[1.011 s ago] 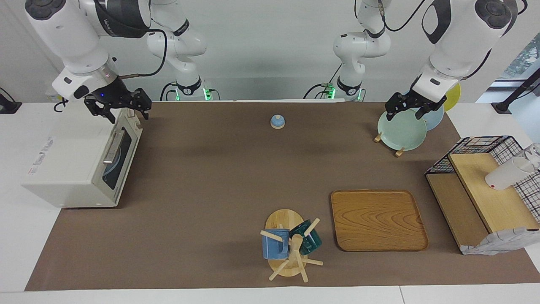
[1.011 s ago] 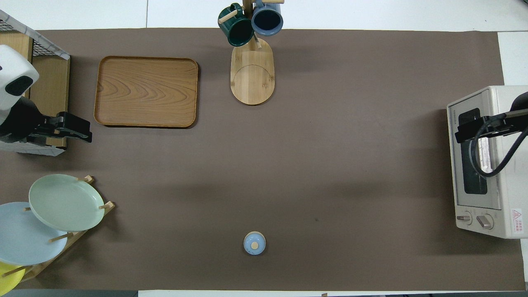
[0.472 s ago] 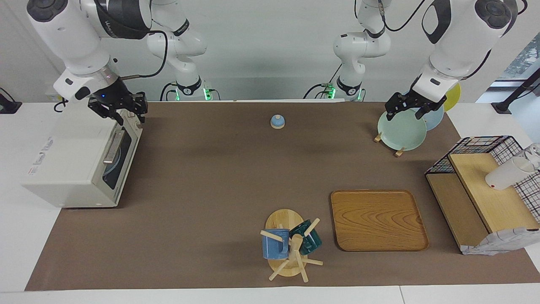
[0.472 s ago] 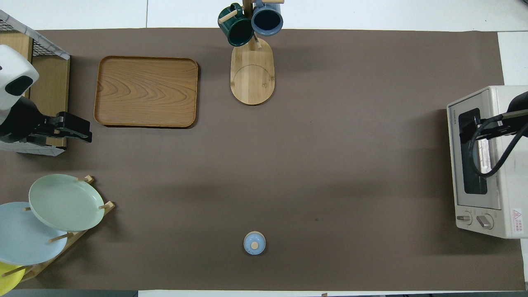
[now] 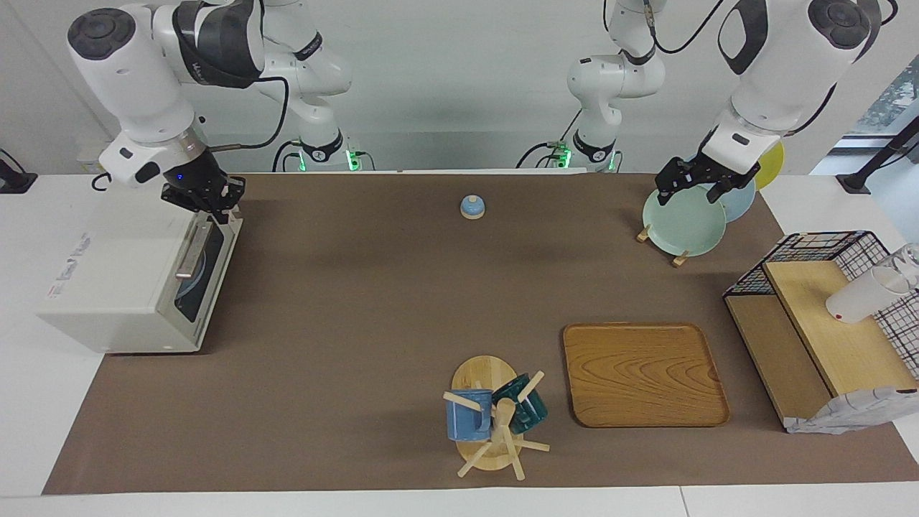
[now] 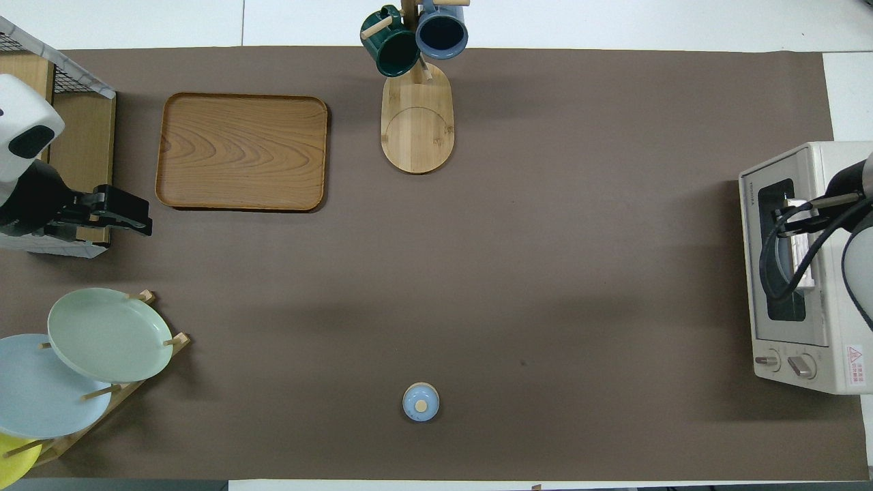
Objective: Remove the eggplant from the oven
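The oven (image 5: 136, 276) sits at the right arm's end of the tabletop (image 5: 373, 301), door shut; no eggplant shows. The right gripper (image 5: 208, 205) hangs over the door's top edge, jaws shut. The left gripper (image 5: 700, 185) waits at the plates (image 5: 684, 220), jaws apart. A tray (image 5: 644, 374) lies at the mug rack's (image 5: 495, 416) three o'clock in the facing view.

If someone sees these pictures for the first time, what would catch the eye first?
Probably the cream-white oven at the right arm's end of the table, door closed, with the right tool over the top edge of its door. Next, the left tool waiting near the green plate in the plate rack, and the wooden tray lying farther from the robots.
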Motion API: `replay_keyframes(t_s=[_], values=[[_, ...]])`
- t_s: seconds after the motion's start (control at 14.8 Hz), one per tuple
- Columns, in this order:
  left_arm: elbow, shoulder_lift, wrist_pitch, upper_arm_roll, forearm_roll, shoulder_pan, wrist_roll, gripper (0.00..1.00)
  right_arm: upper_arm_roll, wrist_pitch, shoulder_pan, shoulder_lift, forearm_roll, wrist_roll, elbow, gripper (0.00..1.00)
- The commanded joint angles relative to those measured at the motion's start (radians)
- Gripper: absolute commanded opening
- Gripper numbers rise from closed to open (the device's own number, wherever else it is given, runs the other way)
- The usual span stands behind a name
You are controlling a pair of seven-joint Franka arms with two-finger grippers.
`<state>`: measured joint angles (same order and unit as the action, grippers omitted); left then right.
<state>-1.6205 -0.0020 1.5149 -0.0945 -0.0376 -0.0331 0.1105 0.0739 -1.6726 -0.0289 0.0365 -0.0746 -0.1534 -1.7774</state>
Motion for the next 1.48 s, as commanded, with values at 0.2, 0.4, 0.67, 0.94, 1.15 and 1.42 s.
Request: replay_keyframes(t_s=[0.2, 0.4, 0.67, 0.94, 1.15, 1.42], values=[[-0.006, -0.012, -0.015, -0.005, 0.002, 0.012, -0.002, 1.0, -0.005, -0.125, 0.059, 0.019, -0.091, 0.026, -0.126, 0.0], [-0.006, -0.012, -0.015, -0.005, 0.002, 0.012, -0.002, 1.0, -0.005, -0.138, 0.084, 0.02, -0.123, 0.012, -0.169, 0.0], [-0.006, -0.012, -0.015, -0.005, 0.002, 0.012, 0.0, 1.0, -0.003, -0.205, 0.115, 0.019, -0.125, 0.017, -0.232, 0.0], [-0.006, -0.012, -0.015, -0.004, 0.002, 0.012, 0.0, 1.0, -0.003, -0.226, 0.133, 0.019, -0.139, 0.009, -0.243, 0.0], [-0.006, -0.012, -0.015, -0.005, 0.002, 0.012, -0.002, 1.0, -0.005, -0.23, 0.136, 0.019, -0.139, 0.008, -0.246, 0.0], [-0.006, -0.012, -0.015, -0.004, 0.002, 0.012, -0.002, 1.0, -0.006, -0.271, 0.126, 0.019, -0.123, 0.014, -0.287, 0.0]])
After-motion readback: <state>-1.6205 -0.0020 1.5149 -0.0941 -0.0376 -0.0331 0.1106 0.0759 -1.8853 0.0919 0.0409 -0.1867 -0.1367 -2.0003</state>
